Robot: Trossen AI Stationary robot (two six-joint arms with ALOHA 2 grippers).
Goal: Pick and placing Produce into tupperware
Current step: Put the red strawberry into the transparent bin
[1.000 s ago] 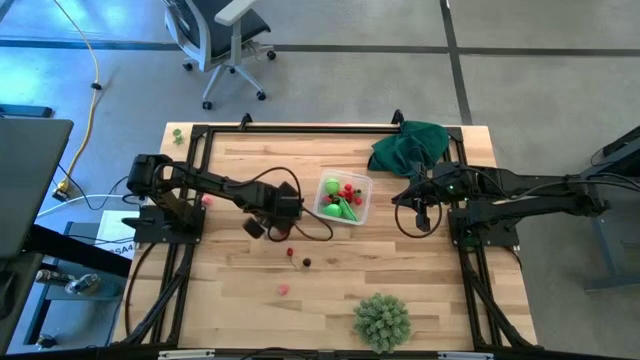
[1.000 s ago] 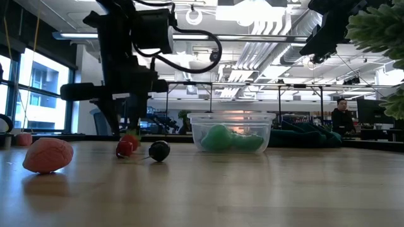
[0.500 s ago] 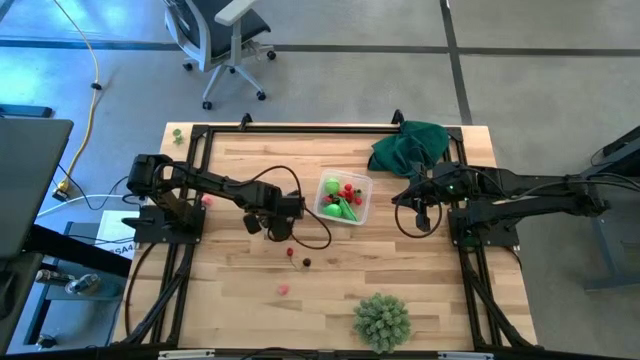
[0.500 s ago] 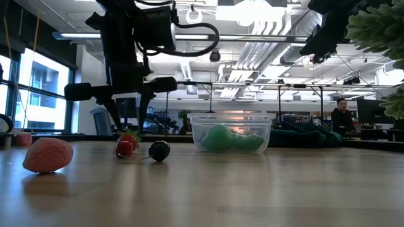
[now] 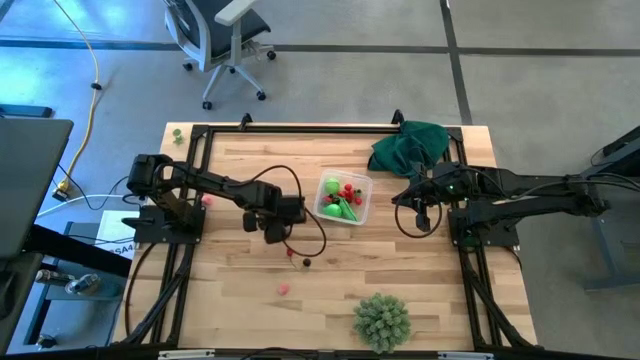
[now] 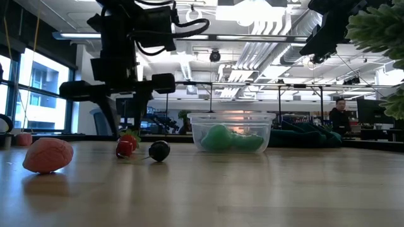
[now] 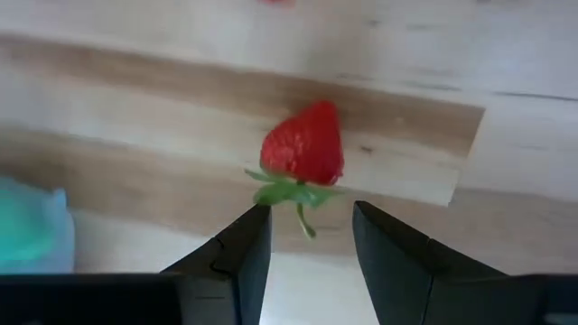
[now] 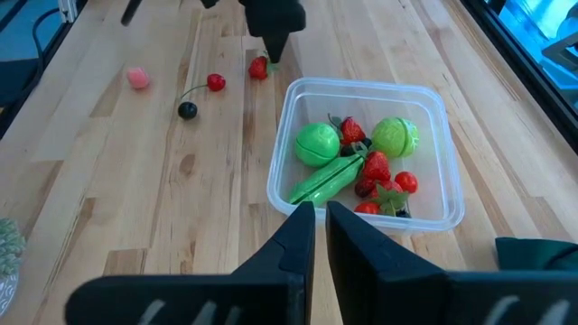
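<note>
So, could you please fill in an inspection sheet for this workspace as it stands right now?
Surface: wooden table, bare between items.
Job's things: clear tupperware holds green pieces and red berries; strawberry, red cherry, dark cherry and pink piece lie loose on the wood.
Clutter: spiky green ball at the near edge; dark green cloth at the far right corner.
Grippers: left gripper open, hovering by the strawberry, not holding it; right gripper shut, empty, waiting right of the tupperware.
Cables: black loops on both arms; yellow cable on the floor.
Surroundings: office chair; a person far behind.
</note>
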